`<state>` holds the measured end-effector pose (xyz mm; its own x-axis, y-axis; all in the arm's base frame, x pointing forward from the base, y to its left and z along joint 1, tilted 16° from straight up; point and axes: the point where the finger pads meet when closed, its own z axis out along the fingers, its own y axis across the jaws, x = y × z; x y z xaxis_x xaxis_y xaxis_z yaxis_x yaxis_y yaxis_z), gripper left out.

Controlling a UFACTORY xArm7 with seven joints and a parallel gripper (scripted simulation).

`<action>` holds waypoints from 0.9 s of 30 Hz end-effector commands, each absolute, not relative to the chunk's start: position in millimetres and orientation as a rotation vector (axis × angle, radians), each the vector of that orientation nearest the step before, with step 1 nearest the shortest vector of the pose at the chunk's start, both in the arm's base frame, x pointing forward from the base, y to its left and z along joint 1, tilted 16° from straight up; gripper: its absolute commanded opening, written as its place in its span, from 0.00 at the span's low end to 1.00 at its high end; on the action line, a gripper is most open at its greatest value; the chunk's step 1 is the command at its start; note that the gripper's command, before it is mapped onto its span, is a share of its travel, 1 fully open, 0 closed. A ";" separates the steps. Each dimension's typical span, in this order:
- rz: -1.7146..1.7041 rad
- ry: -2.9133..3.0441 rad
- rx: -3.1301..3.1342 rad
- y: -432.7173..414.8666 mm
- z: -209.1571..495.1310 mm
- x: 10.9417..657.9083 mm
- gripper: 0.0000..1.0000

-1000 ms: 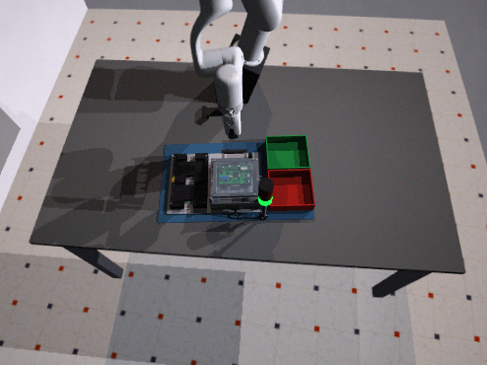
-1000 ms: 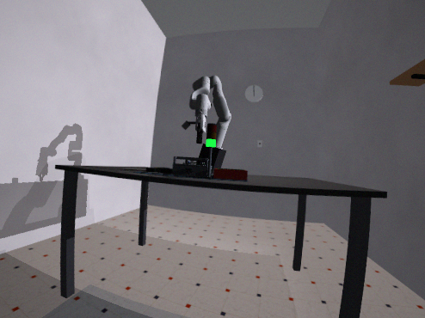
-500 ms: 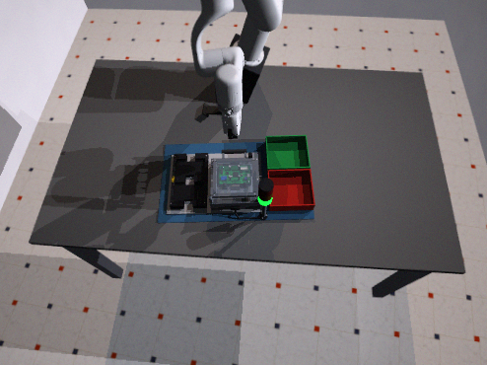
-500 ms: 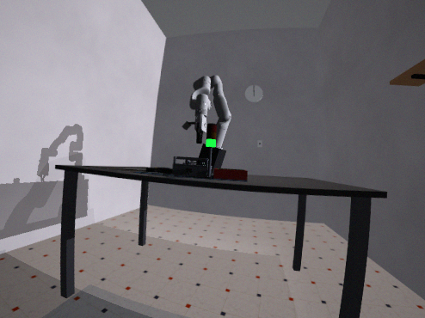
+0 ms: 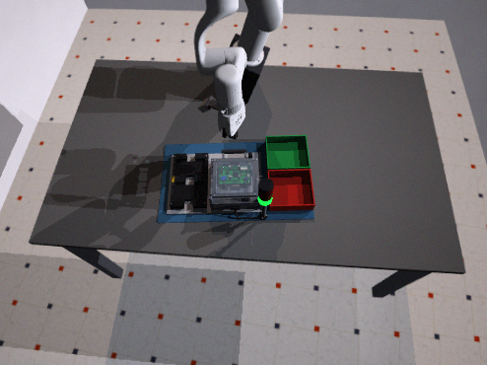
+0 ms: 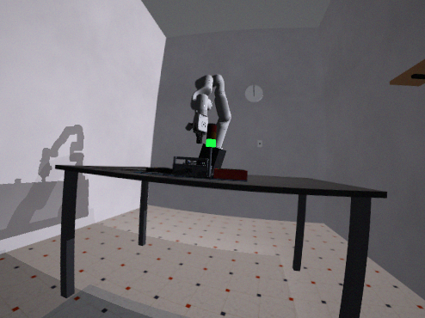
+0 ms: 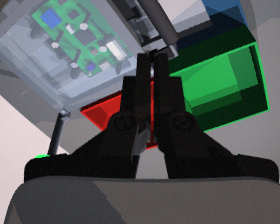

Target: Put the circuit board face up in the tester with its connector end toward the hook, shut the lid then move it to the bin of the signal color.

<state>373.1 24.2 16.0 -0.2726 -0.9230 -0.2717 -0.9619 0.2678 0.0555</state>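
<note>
Wrist view shows the gripper (image 7: 153,66) clenched on nothing, its fingers pressed together and hanging above the tester's far edge, near the handle (image 7: 146,11) of the shut lid (image 7: 59,37). The board (image 7: 75,18) lies face up under that clear lid, inside the tester (image 5: 235,179), so it is not yet on its way to a bin. Just beside the fingertips sits the green bin (image 7: 221,87); the red bin (image 7: 103,111) lies nearer the tower. The tower (image 5: 265,193) glows green, so the board belongs in the green bin. The tray (image 5: 188,182) stands on the tester's other side, on the blue mat (image 5: 163,216).

The next step looks like pressing the latch tab, which I cannot pick out in these views. The risks: the closed fingers could land on the handle or the lid's rim instead of the small tab, leaving the hook engaged. Coming down off line near the green bin's wall could nudge or tip that bin. Pushing too hard on the lid could shift the tester on the mat.
</note>
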 end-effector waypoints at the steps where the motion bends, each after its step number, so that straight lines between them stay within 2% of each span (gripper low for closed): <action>1: 0.318 2.472 -1.617 23.9 16.7 374.1 0.00; 27: 0.402 2.989 -0.555 23.9 16.7 374.1 0.00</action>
